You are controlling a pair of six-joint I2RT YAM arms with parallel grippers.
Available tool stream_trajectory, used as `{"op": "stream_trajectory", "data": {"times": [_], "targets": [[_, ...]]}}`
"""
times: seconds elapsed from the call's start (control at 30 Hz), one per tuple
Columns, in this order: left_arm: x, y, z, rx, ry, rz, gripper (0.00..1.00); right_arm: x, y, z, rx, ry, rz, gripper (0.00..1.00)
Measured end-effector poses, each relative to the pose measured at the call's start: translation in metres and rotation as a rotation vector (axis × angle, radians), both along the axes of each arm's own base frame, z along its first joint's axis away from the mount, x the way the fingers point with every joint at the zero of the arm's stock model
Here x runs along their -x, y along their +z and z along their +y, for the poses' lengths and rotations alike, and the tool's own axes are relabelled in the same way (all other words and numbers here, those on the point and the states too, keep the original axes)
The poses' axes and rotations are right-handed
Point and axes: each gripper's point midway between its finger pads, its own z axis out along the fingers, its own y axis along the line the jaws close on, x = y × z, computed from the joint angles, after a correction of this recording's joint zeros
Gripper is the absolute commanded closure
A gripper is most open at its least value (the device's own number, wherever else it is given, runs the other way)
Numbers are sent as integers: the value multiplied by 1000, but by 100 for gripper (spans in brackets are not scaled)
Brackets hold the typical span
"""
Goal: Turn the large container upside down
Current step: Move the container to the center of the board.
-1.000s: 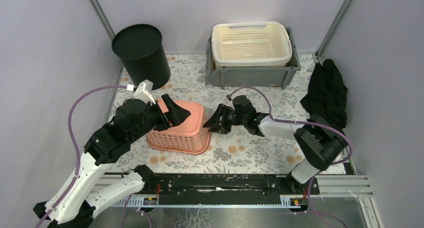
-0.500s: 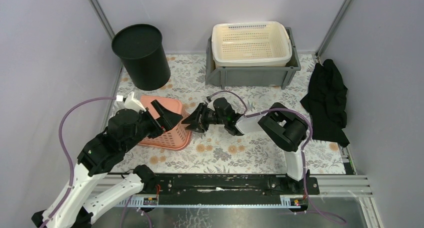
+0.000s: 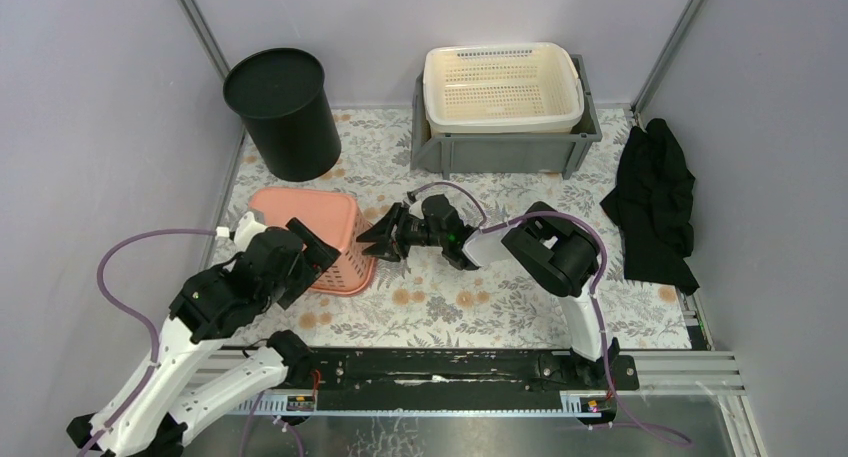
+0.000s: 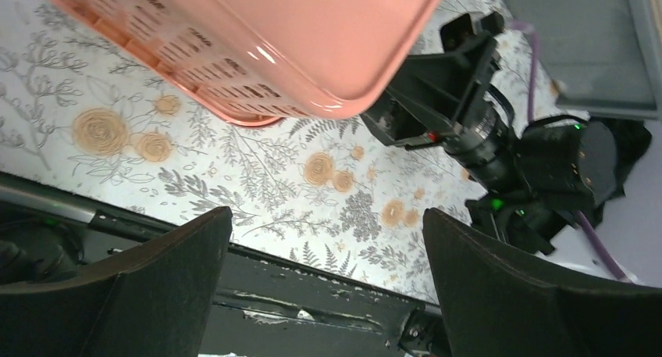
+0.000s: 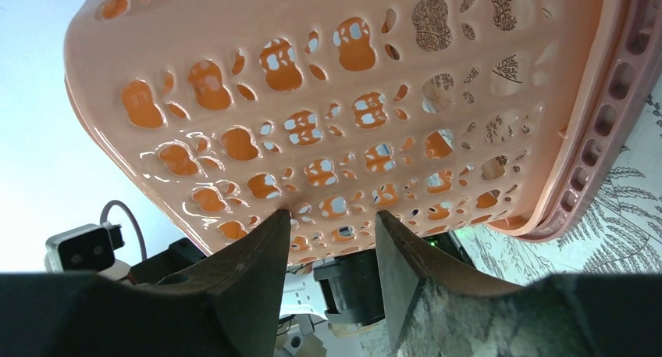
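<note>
Pink basket [image 3: 310, 239], tipped on the table [image 3: 480, 297], is flanked by the left gripper [image 4: 324, 224] and right gripper [image 5: 332, 220], the left open and the right partly closed.

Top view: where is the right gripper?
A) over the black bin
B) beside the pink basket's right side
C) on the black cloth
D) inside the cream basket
B: the right gripper sits just off the right side of the pink basket, its fingers pointing at the basket's perforated wall.
</note>
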Motion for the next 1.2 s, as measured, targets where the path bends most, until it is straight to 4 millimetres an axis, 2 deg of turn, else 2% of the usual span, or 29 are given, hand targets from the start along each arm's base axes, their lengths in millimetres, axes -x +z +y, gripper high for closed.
{"op": "stream_trajectory", "data": {"times": [0.27, 0.47, 0.77, 0.93, 1.07, 1.2], "targets": [[-3, -17, 22, -44, 148, 15, 0, 1, 2, 0, -8, 4, 8, 49], [-15, -24, 27, -121, 194, 25, 0, -1, 5, 0, -20, 0, 8, 49], [-34, -24, 22, -202, 153, -6, 0, -6, 9, -2, -40, -8, 2, 49], [-44, -30, 20, -226, 131, -7, 0, -7, -1, -3, -33, -1, 22, 49], [-55, -38, 24, -232, 124, 16, 0, -9, -6, -2, -28, 1, 32, 48], [-64, -47, 32, -245, 124, 43, 0, -12, -1, 0, -40, -1, 25, 48]]}}
